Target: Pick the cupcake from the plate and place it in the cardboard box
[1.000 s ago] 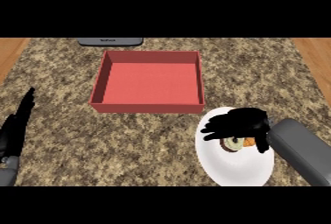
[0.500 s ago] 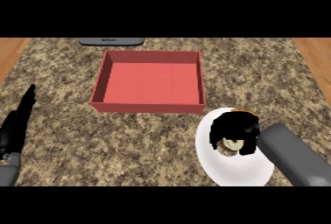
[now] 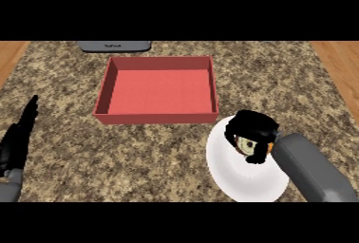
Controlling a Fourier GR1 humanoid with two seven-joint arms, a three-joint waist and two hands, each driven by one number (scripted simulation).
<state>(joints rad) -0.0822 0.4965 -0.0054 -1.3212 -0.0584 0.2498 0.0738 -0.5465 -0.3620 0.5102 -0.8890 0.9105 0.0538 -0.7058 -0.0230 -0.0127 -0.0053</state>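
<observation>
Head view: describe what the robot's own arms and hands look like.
Both hands are matte black, with slim fingers and a thumb. The right hand joins a thick, smooth grey forearm with rounded edges. The left hand shows edge-on as a narrow dark shape, ending in a grey forearm at the lower left corner. No cables or markings show.

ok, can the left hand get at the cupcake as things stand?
Probably not. The left hand rests open at the counter's far left edge, while the cupcake sits on the plate with the right hand curled over it.

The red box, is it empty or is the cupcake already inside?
Empty: the red box shows only its bare floor. The cupcake is over the plate, under the right hand.
</observation>
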